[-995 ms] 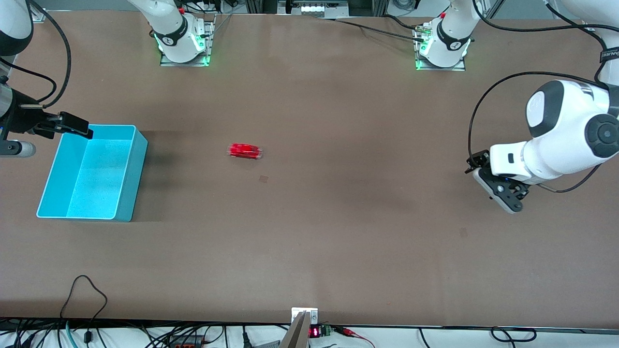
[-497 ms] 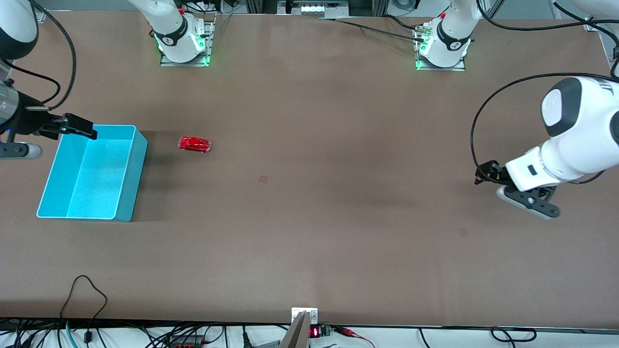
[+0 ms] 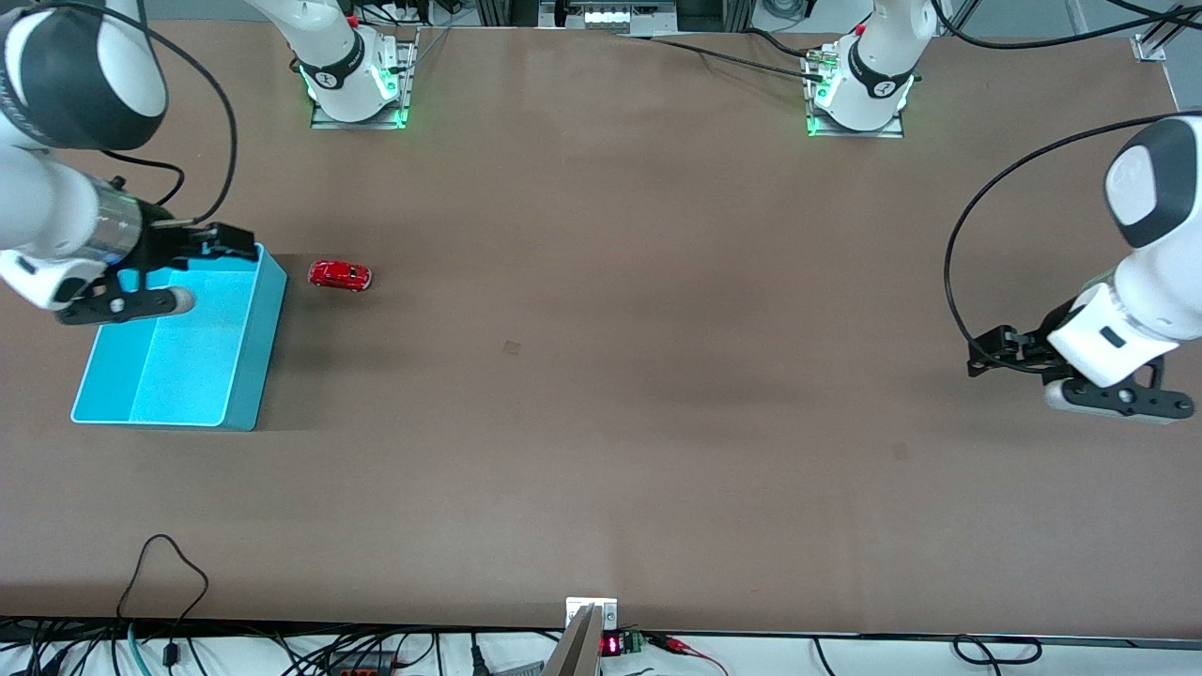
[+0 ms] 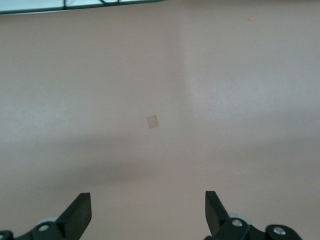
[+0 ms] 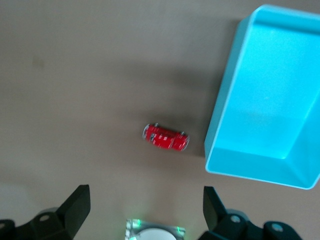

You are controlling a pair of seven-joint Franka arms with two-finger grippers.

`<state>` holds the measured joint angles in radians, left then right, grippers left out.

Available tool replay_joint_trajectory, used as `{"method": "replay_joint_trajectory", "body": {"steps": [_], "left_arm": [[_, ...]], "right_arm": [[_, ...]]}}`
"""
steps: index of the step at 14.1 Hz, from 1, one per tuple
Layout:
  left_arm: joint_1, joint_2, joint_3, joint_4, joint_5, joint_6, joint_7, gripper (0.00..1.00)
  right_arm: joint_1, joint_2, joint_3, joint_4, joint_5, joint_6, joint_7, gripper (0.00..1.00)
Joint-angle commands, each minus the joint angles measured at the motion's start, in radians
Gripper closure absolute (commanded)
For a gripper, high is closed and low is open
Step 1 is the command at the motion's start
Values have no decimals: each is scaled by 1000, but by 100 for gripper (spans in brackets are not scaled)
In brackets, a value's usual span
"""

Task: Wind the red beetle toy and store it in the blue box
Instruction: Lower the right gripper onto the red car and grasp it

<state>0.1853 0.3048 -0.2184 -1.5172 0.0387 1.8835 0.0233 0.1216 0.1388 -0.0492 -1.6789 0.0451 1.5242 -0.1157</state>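
The red beetle toy (image 3: 340, 274) stands on the brown table just beside the blue box (image 3: 269, 329), a short gap off the box's wall that faces the table's middle. It also shows in the right wrist view (image 5: 166, 137) next to the box (image 5: 222, 125). The box is empty. My right gripper (image 3: 223, 241) is open and empty, over the box's corner nearest the car. My left gripper (image 3: 993, 353) is open and empty over bare table at the left arm's end, far from the car.
A small square mark (image 3: 512, 347) lies near the table's middle and another shows in the left wrist view (image 4: 152, 121). The arm bases (image 3: 357, 89) (image 3: 859, 94) stand along the edge farthest from the front camera. Cables hang along the edge nearest that camera.
The red car has rolled from mid-table toward the box and slowed beside it. My right gripper has swung over the box toward the car. My left arm has drawn back toward its end.
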Motion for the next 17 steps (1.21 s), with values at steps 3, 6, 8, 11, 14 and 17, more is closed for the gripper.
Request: {"method": "replay_joint_trajectory", "body": {"steps": [3, 6, 8, 11, 14, 17], "left_arm": [[-35, -50, 40, 72, -17, -92, -158, 0], [-38, -93, 80, 71, -80, -150, -164, 0], [-55, -121, 103, 69, -82, -156, -163, 0], [-144, -157, 226, 58, -86, -220, -146, 0], [-138, -173, 218, 54, -85, -273, -128, 0], [-130, -214, 215, -33, -85, -245, -80, 0]], "right_arm": [[7, -276, 26, -471, 13, 199, -62, 0], [-5, -315, 83, -631, -1, 367, -213, 0], [-25, -346, 95, -747, -2, 501, -316, 0], [-28, -361, 97, -953, -4, 799, -589, 0], [-39, -308, 97, -1029, -5, 971, -833, 0], [-101, -196, 98, -1027, -5, 1120, -1115, 0]]}}
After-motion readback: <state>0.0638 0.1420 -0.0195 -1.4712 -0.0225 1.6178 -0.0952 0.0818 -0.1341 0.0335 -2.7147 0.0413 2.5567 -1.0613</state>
